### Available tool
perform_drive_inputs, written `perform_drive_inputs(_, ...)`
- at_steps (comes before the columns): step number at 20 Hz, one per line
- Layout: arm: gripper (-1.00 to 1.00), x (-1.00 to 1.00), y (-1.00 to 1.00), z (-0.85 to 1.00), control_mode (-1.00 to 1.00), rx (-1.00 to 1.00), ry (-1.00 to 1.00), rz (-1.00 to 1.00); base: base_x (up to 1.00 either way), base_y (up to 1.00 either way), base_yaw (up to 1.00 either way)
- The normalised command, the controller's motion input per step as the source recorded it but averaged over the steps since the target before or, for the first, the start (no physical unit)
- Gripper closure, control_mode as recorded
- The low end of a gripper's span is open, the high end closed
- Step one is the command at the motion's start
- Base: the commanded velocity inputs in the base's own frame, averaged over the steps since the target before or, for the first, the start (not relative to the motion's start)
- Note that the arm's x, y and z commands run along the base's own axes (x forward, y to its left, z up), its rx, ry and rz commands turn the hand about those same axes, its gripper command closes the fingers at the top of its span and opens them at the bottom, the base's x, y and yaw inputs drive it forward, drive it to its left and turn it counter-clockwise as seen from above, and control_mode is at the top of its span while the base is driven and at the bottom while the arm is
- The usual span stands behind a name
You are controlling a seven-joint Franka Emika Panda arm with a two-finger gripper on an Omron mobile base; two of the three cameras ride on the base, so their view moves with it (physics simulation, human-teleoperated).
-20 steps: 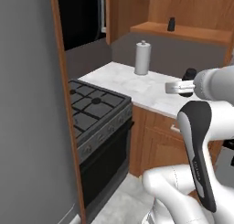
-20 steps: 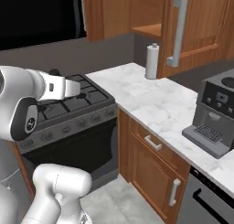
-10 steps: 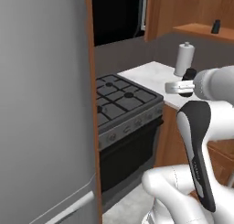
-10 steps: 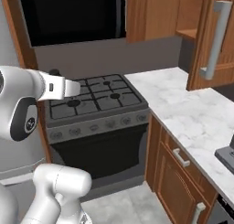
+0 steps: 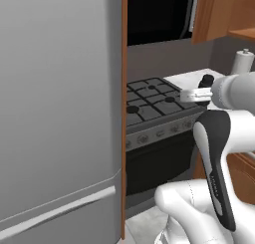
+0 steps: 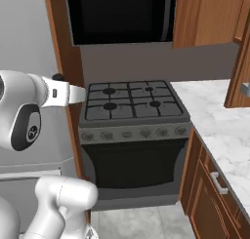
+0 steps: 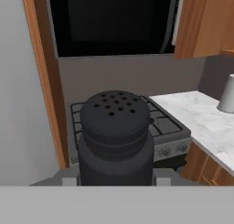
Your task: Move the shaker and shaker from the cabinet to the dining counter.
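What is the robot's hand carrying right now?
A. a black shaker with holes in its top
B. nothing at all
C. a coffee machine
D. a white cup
A: the hand view shows the black shaker upright, close up between the gripper's fingers, its top dotted with holes.

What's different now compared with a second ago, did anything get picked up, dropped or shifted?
The base has turned left, so the whole scene has slid right: the coffee machine has gone from view, and the stove now sits ahead with the grey fridge beside it. Nothing was grabbed or released. The claw stays shut on the black shaker, arm held the same. The grey cylinder has not moved on the worktop.
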Motion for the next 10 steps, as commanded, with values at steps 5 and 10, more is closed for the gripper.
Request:
perform_drive_inputs(5, 1.00, 0.00, 0.00, 0.00, 1.00, 0.00, 0.00, 0.00, -0.12, -0.02, 0.28)
perform_drive_inputs(10, 1.00, 0.00, 0.00, 0.00, 1.00, 0.00, 0.00, 0.00, 0.00, 0.02, 0.17)
